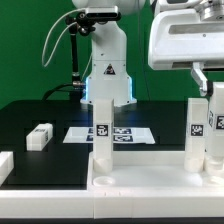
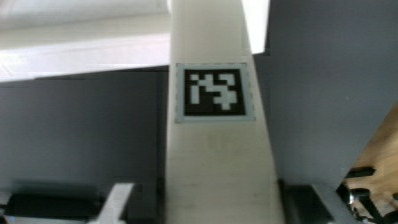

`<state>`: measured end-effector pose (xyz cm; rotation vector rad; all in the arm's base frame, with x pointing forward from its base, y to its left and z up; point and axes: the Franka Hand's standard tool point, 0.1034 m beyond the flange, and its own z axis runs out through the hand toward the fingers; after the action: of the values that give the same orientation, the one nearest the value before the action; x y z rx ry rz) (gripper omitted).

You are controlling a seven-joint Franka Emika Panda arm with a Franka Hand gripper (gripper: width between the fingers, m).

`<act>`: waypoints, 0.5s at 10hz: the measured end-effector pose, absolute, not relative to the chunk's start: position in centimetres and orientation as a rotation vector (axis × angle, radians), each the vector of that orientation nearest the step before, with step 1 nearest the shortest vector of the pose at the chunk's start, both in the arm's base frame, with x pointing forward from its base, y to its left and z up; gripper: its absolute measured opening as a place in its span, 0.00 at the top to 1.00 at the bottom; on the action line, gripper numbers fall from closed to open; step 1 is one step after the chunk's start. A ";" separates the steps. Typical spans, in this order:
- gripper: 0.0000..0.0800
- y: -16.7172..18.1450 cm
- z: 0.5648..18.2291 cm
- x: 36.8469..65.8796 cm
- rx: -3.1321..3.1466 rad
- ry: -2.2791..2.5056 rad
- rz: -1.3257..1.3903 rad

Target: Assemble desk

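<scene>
**Desk approx. half built: two legs up, a third in hand**

Far L, cut off by the frame edge, a white piece (image 1: 5,165) sits on the table (image 1: 40,112); we can't tell what it is. Just R of it & farther back, a loose leg (image 1: 38,136) lies flat w/ nothing touching it. The marker board (image 1: 125,133) lies mid-table.

Nearest us, the desk panel (image 1: 150,195) spans almost the full width, rim up. At its far edge, L of centre, the middle leg (image 1: 101,140) stands upright w/ its tag toward us. We judge it fitted, tho we can't say how tight it sits.

On the R, two tagged posts stand upright, touching or overlapping, at the panel's far R end under the arm's hand. In the wrist view the gripper (image 2: 205,200) is part-closed, w/ its jaws clamped on either side of the held leg (image 2: 210,150), tag toward the cam. We can't be sure which R post that is.

Our est.: 2 legs done, a 3rd being seated far R & not yet let go. Left to do: finish that one, fetch the loose leg, the 4th & last. The panel's near side shows no legs, so approx. half remains.
</scene>
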<state>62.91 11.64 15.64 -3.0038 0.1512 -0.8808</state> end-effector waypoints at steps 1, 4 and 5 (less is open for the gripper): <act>0.64 11.2 15.3 63.1 -3.018 0.126 -0.881; 0.64 11.3 14.0 62.7 -3.029 0.130 -0.861; 0.64 11.4 14.0 62.8 -3.022 0.127 -0.877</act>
<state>62.84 11.42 14.02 -3.0218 0.1272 -0.8767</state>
